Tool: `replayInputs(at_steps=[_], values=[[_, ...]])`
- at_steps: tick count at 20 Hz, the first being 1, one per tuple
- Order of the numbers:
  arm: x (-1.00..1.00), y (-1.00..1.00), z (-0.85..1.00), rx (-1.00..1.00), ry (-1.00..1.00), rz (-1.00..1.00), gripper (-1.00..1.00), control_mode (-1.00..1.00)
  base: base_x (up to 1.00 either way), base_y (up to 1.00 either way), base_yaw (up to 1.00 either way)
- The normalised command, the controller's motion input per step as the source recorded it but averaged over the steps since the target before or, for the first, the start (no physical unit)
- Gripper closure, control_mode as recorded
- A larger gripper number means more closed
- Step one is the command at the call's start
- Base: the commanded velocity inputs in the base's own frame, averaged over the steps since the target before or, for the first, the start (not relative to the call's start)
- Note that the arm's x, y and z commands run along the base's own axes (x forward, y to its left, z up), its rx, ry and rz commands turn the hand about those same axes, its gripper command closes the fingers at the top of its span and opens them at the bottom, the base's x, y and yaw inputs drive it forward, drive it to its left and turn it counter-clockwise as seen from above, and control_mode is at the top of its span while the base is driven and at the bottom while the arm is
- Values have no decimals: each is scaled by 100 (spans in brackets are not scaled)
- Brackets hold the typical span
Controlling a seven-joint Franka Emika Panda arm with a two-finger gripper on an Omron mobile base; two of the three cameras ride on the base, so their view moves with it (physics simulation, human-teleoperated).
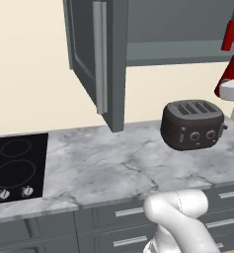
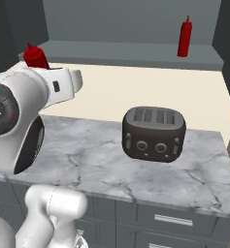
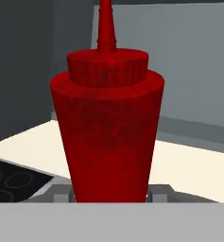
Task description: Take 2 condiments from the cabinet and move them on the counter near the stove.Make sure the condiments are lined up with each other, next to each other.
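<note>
A rendered home kitchen. A marble counter runs over grey drawers, with a black cooktop set into it and a toaster on top. Above hangs a grey wall cabinet with its door open

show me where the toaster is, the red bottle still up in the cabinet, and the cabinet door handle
toaster (image 2: 154, 134), right base view, on its front face above the knobs.
red bottle in the cabinet (image 2: 185, 38), right base view, on its body.
cabinet door handle (image 1: 100, 57), left base view, mid-bar.

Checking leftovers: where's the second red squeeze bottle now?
The second red squeeze bottle stands upright on the dark grey cabinet's shelf, toward the right end in the right base view, above the black toaster.
</note>
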Motion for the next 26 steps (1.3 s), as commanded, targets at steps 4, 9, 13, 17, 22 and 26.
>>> replayInputs(at_steps=[4,9,13,17,22,26], values=[[-56,56,-23,-5,-9,7,100,-100,0,0,0],[-39,38,-18,0,-1,4,100,-100,0,0,0],[-10,14,-20,0,3,0,100,-100,0,0,0],[0,7,-24,0,5,1,100,-100,0,0,0],[0,0,-20,0,3,1,100,-100,0,0,0],[0,0,-29,0,4,1,100,-100,0,0,0]])
